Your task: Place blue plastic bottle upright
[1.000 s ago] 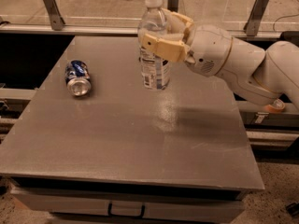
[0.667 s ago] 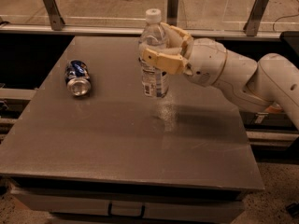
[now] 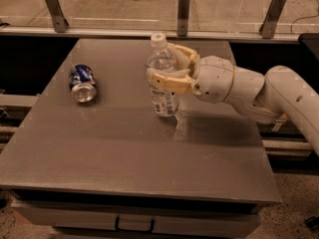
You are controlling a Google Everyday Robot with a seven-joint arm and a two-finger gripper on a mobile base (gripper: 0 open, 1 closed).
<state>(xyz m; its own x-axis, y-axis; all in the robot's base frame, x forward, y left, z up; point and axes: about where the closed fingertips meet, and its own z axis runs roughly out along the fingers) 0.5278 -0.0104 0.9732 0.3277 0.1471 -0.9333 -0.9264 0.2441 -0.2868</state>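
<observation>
item: blue plastic bottle [image 3: 162, 91], upright on my worktop [image 3: 124, 153], towards the back.
i read the gripper [image 3: 160, 63] reaching in from the right, jaws opening round its middle; blue can [image 3: 82, 82] on its side, well left.

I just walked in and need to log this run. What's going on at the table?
The robot's single arm reaches in from the right, and its gripper is opening around the upper body of the blue plastic bottle. The bottle is upright, cap on, with its base at or just above the table; I cannot tell whether it touches. A blue can lies on its side to the left, well apart from the bottle.
</observation>
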